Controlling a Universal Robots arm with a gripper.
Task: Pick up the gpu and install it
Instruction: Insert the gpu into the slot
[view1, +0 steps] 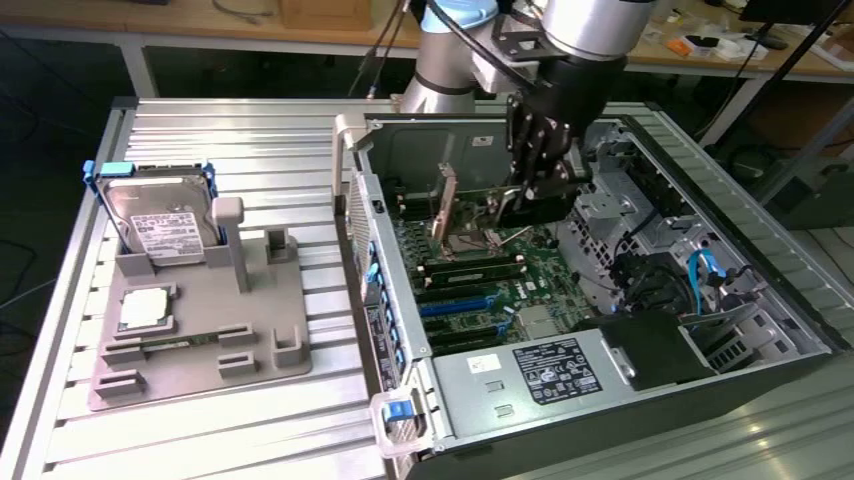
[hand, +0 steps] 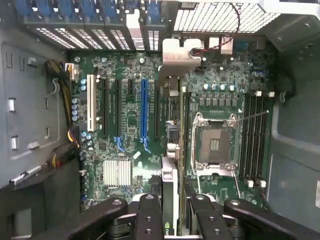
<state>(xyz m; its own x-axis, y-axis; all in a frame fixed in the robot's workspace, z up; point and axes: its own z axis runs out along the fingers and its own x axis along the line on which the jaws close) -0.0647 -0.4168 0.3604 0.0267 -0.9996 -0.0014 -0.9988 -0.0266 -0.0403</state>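
- We see the gpu (hand: 170, 192) almost edge-on in the wrist view, so its flat face is hidden there. Its end nearest the camera runs out of the picture between the fingers (hand: 149, 215).
- In the exterior view the fingers and the arm (view1: 447, 60) cover much of the card. We cannot tell whether its lower edge touches the motherboard (view1: 531, 268) or hangs just above it.
- The fingers are clenched on the gpu, one against each flat side.
- The gpu is a thin, long card with a silvery metal edge turned toward the wrist camera and a small green mark near the fingers. In the exterior view it shows as a dark block with a pale edge, right under the fingers.
- It stands on edge inside the open computer case (view1: 414, 150), over the motherboard. In the wrist view it lies between the long blue slot (hand: 144, 112) and the CPU socket (hand: 214, 145).
- Around it on the board we make out a white slot (hand: 91, 102), a row of memory slots (hand: 252, 137), a small finned heatsink (hand: 117, 173) and a bundle of yellow and black cables (hand: 65, 145) by the case wall.
- An upright brownish plate (view1: 447, 195) stands at the gpu's end, toward the exterior view's left. It is the card's own metal bracket.
- Outside the case, well apart toward the exterior view's left, a gray holder (view1: 200, 350) on the slotted desk (view1: 254, 130) carries a hard drive (view1: 163, 228) with blue handles and a square CPU chip (view1: 147, 308).
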